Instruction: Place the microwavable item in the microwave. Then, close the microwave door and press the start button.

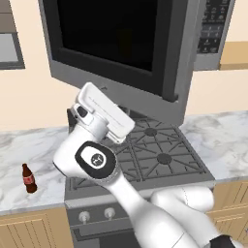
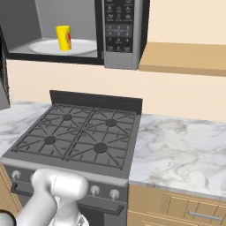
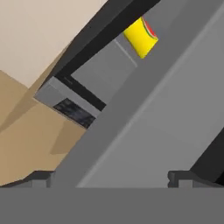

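Observation:
The microwavable item, a yellow cup (image 2: 64, 38) with a red mark, stands upright on the white turntable (image 2: 42, 47) inside the microwave (image 2: 119, 62). The hand view also catches the cup (image 3: 140, 37) through the opening. The microwave door (image 1: 121, 43) is swung wide open toward me, its dark glass facing the left base view. My white hand (image 1: 102, 112) sits just below the door's lower edge, over the stove. In the hand view my gripper (image 3: 112, 177) is open, its tips wide apart with the door's grey frame (image 3: 153, 122) close in front. The dark keypad (image 2: 118, 26) is right of the cavity.
A black gas stove (image 2: 84, 132) lies under the microwave, flanked by marble counters (image 2: 181, 150). A cola bottle (image 1: 29, 178) stands on the left counter. A wooden cabinet (image 2: 185, 57) juts out right of the microwave.

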Motion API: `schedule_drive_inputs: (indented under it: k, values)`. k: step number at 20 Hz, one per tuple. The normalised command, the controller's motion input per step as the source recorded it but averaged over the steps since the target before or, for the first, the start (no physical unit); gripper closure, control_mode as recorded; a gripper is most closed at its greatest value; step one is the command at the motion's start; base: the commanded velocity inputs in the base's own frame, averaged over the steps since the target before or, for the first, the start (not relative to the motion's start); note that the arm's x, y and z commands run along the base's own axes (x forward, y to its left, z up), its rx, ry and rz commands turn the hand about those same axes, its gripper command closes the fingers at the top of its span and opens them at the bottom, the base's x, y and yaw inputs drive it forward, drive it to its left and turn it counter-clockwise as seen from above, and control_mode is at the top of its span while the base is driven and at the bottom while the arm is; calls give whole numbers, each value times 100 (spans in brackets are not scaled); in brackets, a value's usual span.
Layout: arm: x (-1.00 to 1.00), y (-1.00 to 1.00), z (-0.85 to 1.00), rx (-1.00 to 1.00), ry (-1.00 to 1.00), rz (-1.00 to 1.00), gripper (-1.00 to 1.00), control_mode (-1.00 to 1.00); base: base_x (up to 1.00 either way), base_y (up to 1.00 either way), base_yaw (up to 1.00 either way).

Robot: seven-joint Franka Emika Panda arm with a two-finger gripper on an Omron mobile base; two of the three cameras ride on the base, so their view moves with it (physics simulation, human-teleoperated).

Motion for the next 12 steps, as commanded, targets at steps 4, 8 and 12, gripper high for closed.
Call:
schedule_drive_inputs:
  k: [4,8,12]
  values:
    - [0,-84,33,30,0,21,-100,-100,0,0,0]
    - [0,-76,23,32,0,21,-100,-100,0,0,0]
    - [13,-62,12,33,0,20,-100,-100,0,0,0]
